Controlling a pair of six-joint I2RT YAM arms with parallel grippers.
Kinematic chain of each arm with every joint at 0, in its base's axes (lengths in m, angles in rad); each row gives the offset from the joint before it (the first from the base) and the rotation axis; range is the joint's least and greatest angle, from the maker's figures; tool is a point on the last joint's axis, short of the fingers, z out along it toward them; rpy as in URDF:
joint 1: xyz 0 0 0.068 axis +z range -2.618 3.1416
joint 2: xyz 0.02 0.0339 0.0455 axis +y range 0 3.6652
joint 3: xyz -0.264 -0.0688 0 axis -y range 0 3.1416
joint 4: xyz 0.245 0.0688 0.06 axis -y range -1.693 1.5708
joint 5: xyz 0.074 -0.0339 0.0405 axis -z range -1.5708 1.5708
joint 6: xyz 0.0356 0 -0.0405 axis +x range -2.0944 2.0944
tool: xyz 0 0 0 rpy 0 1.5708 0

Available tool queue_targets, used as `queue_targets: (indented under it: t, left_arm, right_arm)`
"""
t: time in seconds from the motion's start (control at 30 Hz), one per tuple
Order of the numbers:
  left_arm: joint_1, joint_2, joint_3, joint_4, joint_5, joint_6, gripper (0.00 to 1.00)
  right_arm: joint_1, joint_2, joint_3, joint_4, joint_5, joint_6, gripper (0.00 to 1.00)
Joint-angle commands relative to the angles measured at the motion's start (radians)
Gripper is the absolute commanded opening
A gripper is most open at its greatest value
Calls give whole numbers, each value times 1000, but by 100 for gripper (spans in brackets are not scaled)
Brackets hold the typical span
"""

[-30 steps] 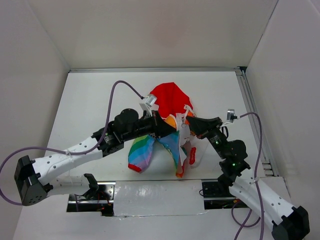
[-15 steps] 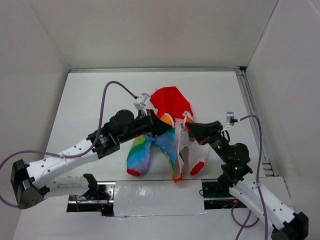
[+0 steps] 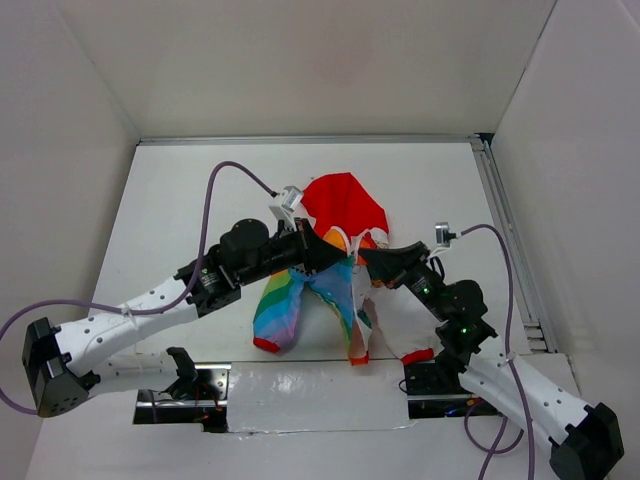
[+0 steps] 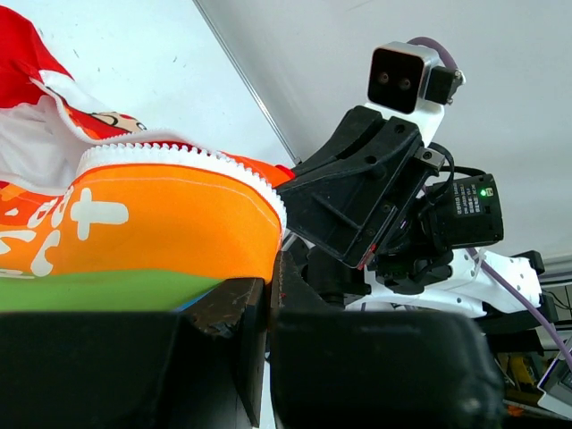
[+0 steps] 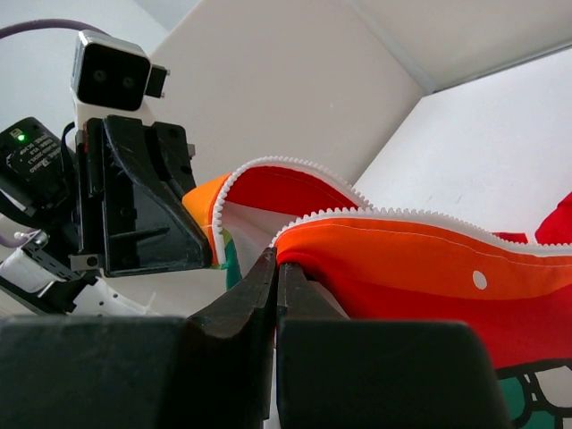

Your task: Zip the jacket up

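The jacket (image 3: 340, 205) hangs lifted between both arms in the top view, red hood toward the back, rainbow-striped half (image 3: 285, 300) hanging at the left, white half with a red cuff (image 3: 415, 355) trailing at the right. My left gripper (image 3: 345, 262) is shut on the rainbow half's front edge; the left wrist view shows orange fabric with white zipper teeth (image 4: 179, 156) pinched in it (image 4: 268, 286). My right gripper (image 3: 368, 258) is shut on the other front edge; the right wrist view shows orange-red fabric with zipper teeth (image 5: 402, 219) in it (image 5: 275, 268). The two grippers are close together.
White walls enclose the white table (image 3: 180, 200). A metal rail (image 3: 505, 240) runs along the right side. A purple cable (image 3: 225, 180) loops above the left arm. A gap with mounting plates (image 3: 300, 395) lies at the near edge.
Both grippers kept the jacket's front edges raised, and the right one lowered slightly. The right arm shifted left, and the red cuff dropped down to the right near the table's front edge.
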Motion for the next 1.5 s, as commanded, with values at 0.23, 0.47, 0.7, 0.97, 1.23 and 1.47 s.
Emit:
queue_targets:
  t: [0.23,0.47,0.7,0.97,1.23,1.47]
  left_arm:
    - [-4,8,5,58,-8,23,0]
    - [-4,9,0,56,6,22,0]
    - [-4,3,-4,72,27,26,0]
    - [-4,6,-3,56,17,29,0]
    - [-4,14,-7,49,0,31,0]
    - [-2,11,-9,58,-3,23,0]
  right_arm:
    - [27,-76,-23,35,85,19,0]
    - [28,-106,6,-7,81,-19,0]
    - [30,-53,15,39,53,-7,0]
    - [36,-30,38,59,65,-18,0]
    - [34,-68,57,-2,108,-22,0]
    - [47,-19,46,39,52,14,0]
